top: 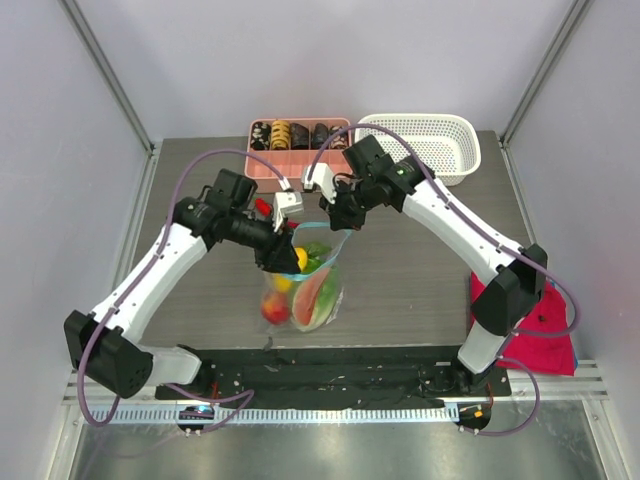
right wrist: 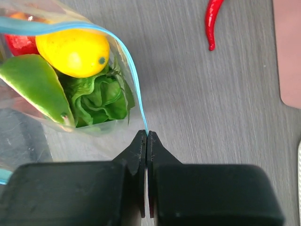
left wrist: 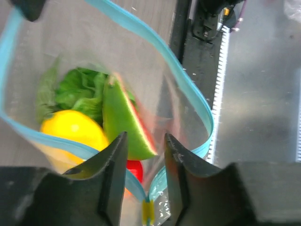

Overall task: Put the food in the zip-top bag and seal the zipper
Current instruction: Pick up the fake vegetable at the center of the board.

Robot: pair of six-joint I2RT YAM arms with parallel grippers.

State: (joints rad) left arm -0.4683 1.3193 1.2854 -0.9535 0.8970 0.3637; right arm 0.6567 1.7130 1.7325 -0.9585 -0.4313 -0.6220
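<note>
The zip-top bag lies mid-table, its mouth held up and gaping. Inside are the food pieces: a yellow lemon, green lettuce, a green-and-red wedge and a red tomato. A red chili lies outside the bag on the table, also seen in the top view. My right gripper is shut on the light-blue zipper at one side of the mouth. My left gripper stands open, its jaws either side of the zipper's joined end without pinching it.
A pink compartment tray with dark roll-shaped pieces sits at the back, with a white lattice basket to its right. A red cloth lies at the table's right edge, beside the right arm's base.
</note>
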